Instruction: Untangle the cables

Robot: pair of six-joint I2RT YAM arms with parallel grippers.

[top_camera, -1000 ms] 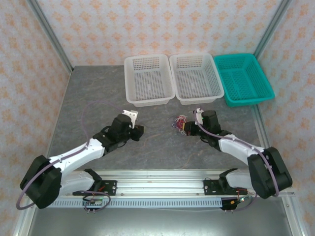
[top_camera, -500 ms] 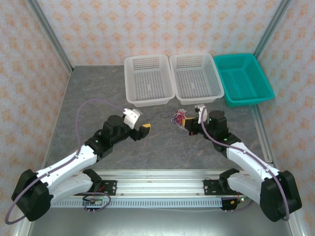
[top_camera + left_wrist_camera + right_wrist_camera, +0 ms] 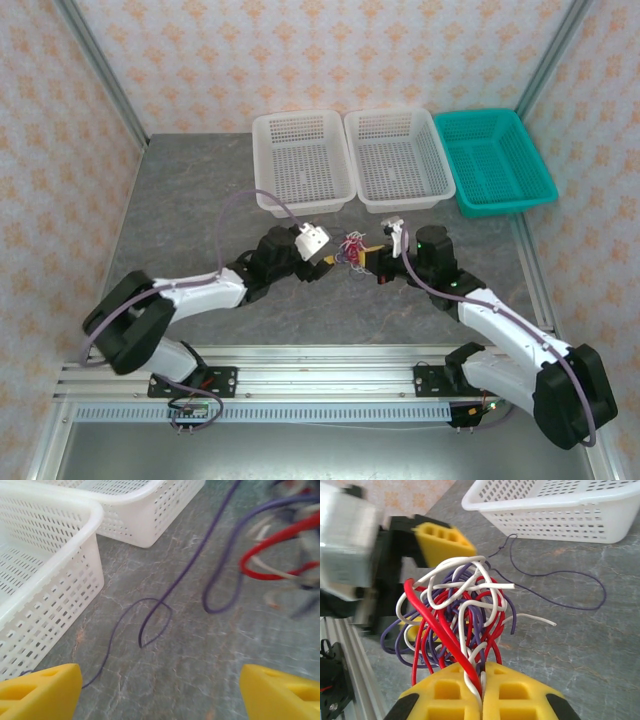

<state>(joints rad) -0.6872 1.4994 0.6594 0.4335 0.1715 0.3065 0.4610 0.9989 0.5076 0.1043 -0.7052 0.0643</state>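
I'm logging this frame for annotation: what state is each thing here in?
cables: tangled knot, held off the table.
purple strand: trailing loose onto the table.
left tool: open, empty, close to the knot.
right tool: shut on the cables.
left white basket: empty.
right white basket: empty.
teal basket: empty.

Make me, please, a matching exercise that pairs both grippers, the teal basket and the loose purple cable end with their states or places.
Things:
1. left gripper
2. right gripper
3. teal basket
4. loose purple cable end

States or places:
a. lies on the table
b. jaws shut on the knot of cables
c. jaws wide open
d. stands at the far right

Pairs: 1-c, 2-b, 3-d, 4-a.
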